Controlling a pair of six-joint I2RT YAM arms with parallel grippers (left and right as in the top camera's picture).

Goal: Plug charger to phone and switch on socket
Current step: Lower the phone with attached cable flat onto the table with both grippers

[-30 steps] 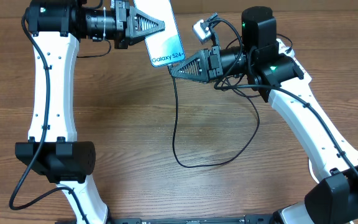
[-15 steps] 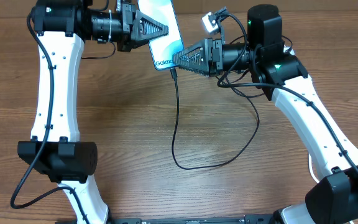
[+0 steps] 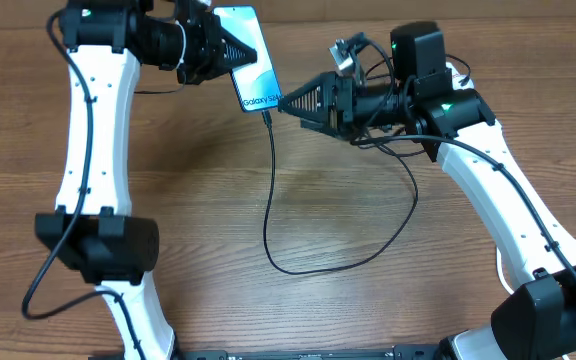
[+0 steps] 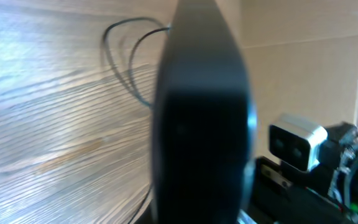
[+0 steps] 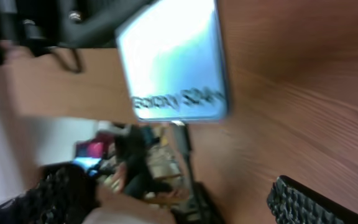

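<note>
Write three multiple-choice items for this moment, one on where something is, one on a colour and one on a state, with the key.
1. Where is the slim rectangular smartphone with the light blue-white screen?
A lying flat, untouched
B held up in the left gripper
C clamped in the right gripper

2. What colour is the long thin cable that runs from the smartphone's lower edge?
A white
B red
C black

3. How do the right gripper's jaws stand?
A open, gripping nothing
B shut on the cable
C shut on the smartphone

Key:
1 B, the left gripper clasps the smartphone in the overhead view.
2 C, the cable is black along its whole loop.
3 A, the right wrist view shows its fingers wide apart.
</note>
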